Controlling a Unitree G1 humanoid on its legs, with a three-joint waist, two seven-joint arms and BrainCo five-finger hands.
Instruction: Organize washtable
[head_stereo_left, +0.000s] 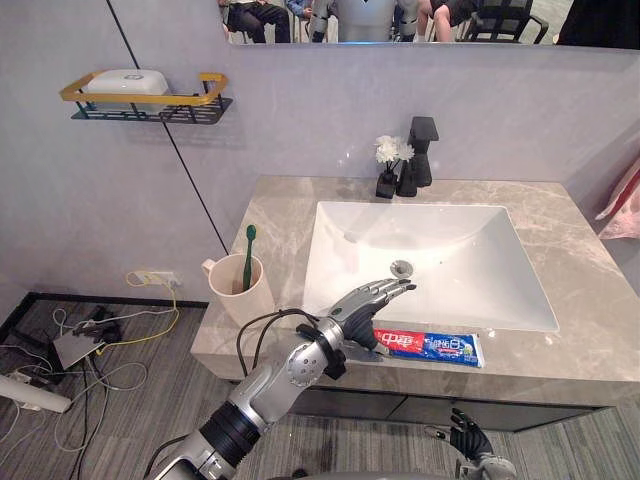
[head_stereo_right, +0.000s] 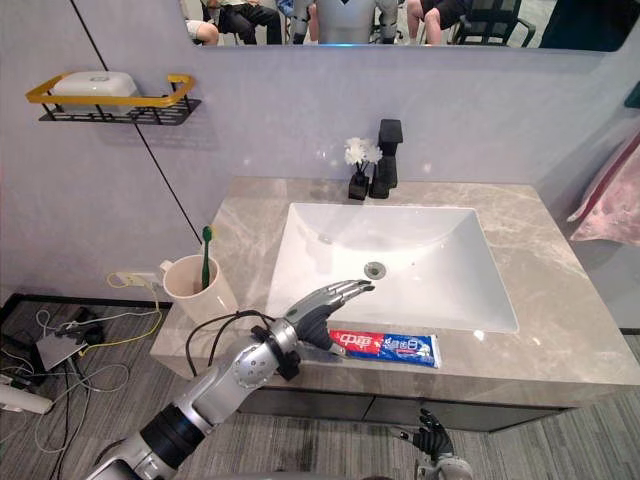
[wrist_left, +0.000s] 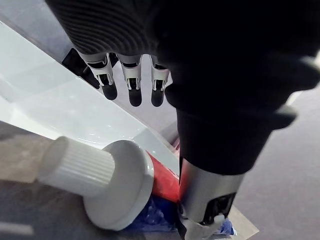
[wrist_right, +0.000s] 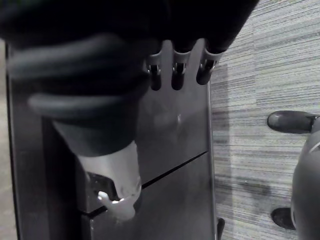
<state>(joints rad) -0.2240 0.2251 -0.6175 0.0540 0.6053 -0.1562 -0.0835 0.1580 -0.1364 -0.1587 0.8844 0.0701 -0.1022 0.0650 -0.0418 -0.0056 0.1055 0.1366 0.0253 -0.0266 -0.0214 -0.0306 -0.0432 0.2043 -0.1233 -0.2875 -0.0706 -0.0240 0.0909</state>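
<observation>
The left hand (head_stereo_left: 368, 303) hovers low over the front strip of the surface (head_stereo_left: 590, 300). Its fingers (wrist_left: 134, 82) are straight and released, reaching out over the near rim of the sink (head_stereo_left: 340, 262). The toothpaste tube (head_stereo_left: 430, 347) lies flat on that narrow strip, parallel to the front edge. Its white cap (wrist_left: 75, 165) sits right under the hand and its tail points towards the robot's right. The thumb (wrist_left: 210, 195) comes down just beside the tube's shoulder; it may be touching, but the close view is too crowded to be sure.

The surface is grey marble, with the white sink sunk into its middle. Only slim margins are left in front and behind, and there are wider bare stretches to either side. On the left margin, near the front corner, a cream cup (head_stereo_left: 240, 292) holds a green toothbrush (head_stereo_left: 248, 255) upright. It stands near the left arm and apart from the tube. At the back rim stand a black faucet (head_stereo_left: 420, 155) and, just beside it, a small dark vase of white flowers (head_stereo_left: 390, 165).

The right hand (head_stereo_left: 465, 436) hangs below the front edge by the dark cabinet front (wrist_right: 175, 130), fingers relaxed and holding nothing.

A wall shelf (head_stereo_left: 150, 100) with a yellow rail carries a white box (head_stereo_left: 125, 84), and a mirror (head_stereo_left: 400, 20) runs above. Pink cloth (head_stereo_left: 625, 205) hangs at the right, and loose cables (head_stereo_left: 90, 350) lie on the floor at the left.
</observation>
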